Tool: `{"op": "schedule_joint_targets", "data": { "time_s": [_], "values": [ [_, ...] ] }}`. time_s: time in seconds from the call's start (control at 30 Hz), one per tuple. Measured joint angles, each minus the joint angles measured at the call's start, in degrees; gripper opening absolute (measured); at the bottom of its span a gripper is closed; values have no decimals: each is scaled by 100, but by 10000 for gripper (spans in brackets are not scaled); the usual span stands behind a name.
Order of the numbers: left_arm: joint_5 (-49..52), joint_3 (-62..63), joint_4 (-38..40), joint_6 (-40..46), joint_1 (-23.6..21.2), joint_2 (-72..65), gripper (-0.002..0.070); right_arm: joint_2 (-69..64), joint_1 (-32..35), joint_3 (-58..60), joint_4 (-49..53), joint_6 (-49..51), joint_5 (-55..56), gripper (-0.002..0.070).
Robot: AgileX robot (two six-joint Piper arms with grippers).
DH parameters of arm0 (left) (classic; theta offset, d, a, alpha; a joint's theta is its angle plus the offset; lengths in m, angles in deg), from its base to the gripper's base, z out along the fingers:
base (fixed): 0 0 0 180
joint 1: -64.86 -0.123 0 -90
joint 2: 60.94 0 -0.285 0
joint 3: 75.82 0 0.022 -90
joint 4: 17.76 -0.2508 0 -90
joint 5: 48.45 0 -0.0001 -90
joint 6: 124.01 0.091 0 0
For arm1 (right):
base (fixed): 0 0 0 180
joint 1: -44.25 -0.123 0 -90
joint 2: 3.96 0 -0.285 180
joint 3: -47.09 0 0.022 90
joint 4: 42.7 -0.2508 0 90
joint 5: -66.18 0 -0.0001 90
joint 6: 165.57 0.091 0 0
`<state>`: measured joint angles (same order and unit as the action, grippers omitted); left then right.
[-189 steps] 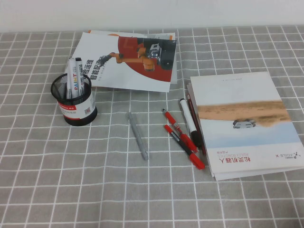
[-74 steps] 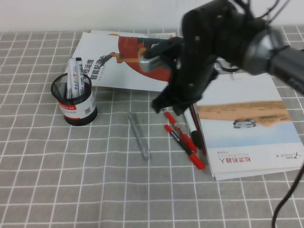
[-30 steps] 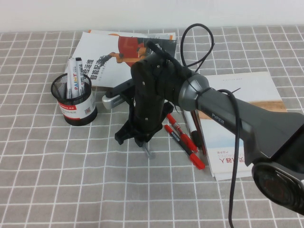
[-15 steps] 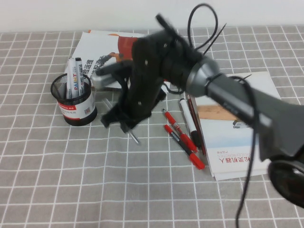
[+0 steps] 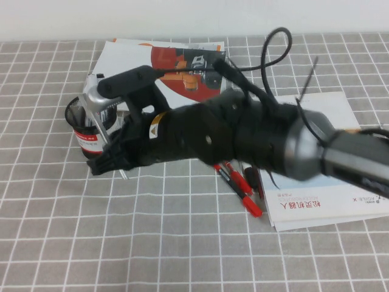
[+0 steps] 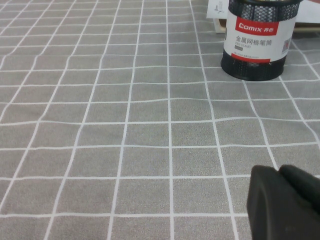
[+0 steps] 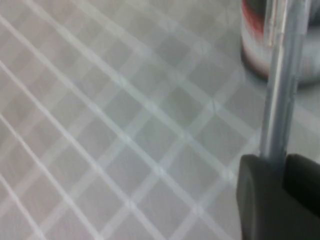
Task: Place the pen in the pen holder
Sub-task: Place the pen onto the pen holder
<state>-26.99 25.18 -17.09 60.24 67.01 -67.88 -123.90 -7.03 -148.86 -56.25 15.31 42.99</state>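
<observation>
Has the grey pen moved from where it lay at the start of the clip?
Yes. The right gripper grips the grey pen, off the cloth beside the pen holder, well left of its old spot. Left gripper is parked.

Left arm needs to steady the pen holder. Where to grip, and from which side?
Grip the pen holder on its lower labelled wall, across its width. Come in level from where the left gripper sits, low over the cloth. The holder stands upright and round, facing that gripper. The right gripper, shut on the pen, crowds its other side, so a top approach is probably best avoided.
</observation>
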Motion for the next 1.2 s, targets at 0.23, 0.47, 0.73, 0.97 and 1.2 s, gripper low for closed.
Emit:
{"op": "schedule_joint_targets", "data": {
  "time_s": [0.23,0.47,0.73,0.97,1.2],
  "values": [
    [0,0,0,0,0,0,-4,198,-198,677,78,-574,2476,35],
    [0,0,0,0,0,0,-4,-368,-198,579,692,-595,5223,35],
    [0,0,0,0,0,0,-4,-1810,-13,-935,397,-609,5590,35],
    [0,0,0,0,0,0,-4,-2832,210,-2519,185,-609,4929,58],
    [0,0,0,0,0,0,-4,-3167,239,-2883,-42,-609,4418,272]
  ]
}}
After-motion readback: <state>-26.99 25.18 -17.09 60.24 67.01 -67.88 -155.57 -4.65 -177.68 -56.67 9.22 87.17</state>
